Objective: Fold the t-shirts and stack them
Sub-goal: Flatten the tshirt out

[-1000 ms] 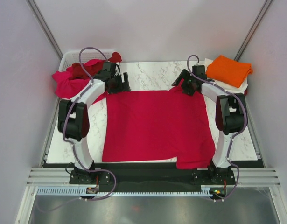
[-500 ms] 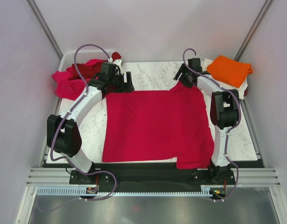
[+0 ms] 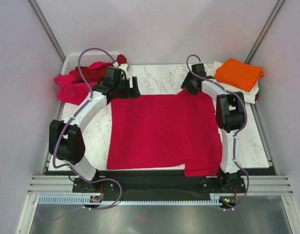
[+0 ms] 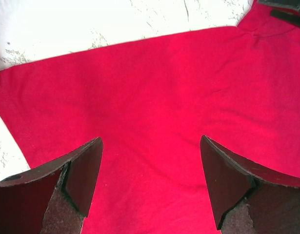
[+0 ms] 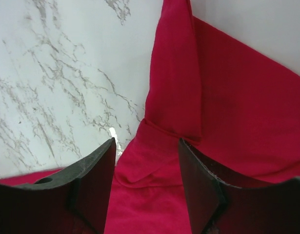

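A crimson red t-shirt [image 3: 164,131] lies spread flat over the middle of the marble table [image 3: 159,75]. My left gripper [image 3: 131,88] is open above its far left corner; the left wrist view shows the red cloth [image 4: 154,92] below the spread fingers [image 4: 84,170]. My right gripper [image 3: 189,86] is closing at the far right corner, its fingers [image 5: 98,173] either side of a folded-over sleeve [image 5: 171,97]. A folded orange shirt [image 3: 239,73] lies on a cream-white one [image 3: 254,90] at the back right.
A white plastic basket [image 3: 70,62] stands at the back left, with magenta-pink [image 3: 67,88] and dark maroon [image 3: 89,73] shirts spilling over its rim. The red shirt's near right corner [image 3: 203,168] hangs over the table's front edge. Grey walls close in on both sides.
The left arm has swung its elbow outward and its gripper has shifted slightly right along the shirt's far edge. The right gripper has moved a little lower. The left one stayed open; the right one is closing.
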`<state>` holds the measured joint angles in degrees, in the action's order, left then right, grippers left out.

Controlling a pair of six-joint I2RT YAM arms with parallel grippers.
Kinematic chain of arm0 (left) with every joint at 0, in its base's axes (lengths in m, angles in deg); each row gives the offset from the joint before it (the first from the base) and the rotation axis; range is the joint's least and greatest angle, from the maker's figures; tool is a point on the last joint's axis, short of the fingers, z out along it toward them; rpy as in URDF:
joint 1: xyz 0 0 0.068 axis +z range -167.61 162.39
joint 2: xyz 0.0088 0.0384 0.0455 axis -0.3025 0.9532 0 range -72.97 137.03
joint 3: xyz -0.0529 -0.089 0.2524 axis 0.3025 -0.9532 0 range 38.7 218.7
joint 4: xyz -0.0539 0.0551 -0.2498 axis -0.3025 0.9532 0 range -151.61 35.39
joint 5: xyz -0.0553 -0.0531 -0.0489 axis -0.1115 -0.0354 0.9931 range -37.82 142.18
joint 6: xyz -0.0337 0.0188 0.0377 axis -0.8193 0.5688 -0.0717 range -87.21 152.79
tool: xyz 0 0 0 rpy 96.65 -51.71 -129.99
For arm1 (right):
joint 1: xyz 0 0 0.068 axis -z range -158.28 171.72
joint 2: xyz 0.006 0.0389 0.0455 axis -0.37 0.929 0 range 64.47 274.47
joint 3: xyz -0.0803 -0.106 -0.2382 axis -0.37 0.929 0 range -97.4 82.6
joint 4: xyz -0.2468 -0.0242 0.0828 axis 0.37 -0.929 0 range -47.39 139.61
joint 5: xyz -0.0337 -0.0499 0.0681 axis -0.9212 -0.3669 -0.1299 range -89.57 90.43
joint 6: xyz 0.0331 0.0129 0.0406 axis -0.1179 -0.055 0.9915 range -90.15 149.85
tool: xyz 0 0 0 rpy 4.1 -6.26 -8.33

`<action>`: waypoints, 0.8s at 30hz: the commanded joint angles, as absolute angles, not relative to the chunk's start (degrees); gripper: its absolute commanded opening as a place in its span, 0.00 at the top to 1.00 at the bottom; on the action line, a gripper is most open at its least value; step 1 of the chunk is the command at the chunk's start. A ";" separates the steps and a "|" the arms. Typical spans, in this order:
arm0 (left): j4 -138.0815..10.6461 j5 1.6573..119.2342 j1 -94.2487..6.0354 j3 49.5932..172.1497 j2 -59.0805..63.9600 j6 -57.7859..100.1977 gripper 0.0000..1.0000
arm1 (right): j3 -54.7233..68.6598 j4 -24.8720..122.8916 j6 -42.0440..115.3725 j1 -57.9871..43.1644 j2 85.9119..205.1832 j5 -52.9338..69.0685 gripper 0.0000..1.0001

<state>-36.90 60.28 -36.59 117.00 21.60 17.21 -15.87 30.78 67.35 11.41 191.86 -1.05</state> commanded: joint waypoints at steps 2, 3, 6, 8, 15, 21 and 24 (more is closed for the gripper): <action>-39.20 60.97 -36.50 117.01 18.27 19.07 0.12 | -19.52 29.48 66.68 11.17 193.67 -2.47 0.40; -39.38 60.89 -36.50 117.01 18.35 19.16 0.12 | -19.87 29.48 66.68 11.08 193.84 -2.56 0.42; -39.38 60.80 -36.50 116.75 18.35 19.16 0.12 | -21.19 29.22 66.67 11.08 194.80 -2.39 0.55; -39.38 60.80 -36.50 116.75 18.44 19.16 0.12 | -21.63 29.13 66.33 10.99 195.16 -2.21 0.64; -39.47 60.89 -36.50 116.75 18.79 19.25 0.12 | -23.13 28.69 64.83 9.85 196.65 -1.59 1.00; -39.38 60.80 -36.50 116.75 18.88 19.25 0.12 | -25.23 27.11 63.69 9.59 196.92 -3.70 0.66; -39.38 60.80 -36.50 116.66 18.71 19.34 0.12 | -29.10 24.05 62.28 9.50 198.67 -5.11 0.46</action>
<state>-37.76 60.26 -36.59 116.61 20.94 17.26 -24.11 26.27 64.18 9.55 197.32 -2.62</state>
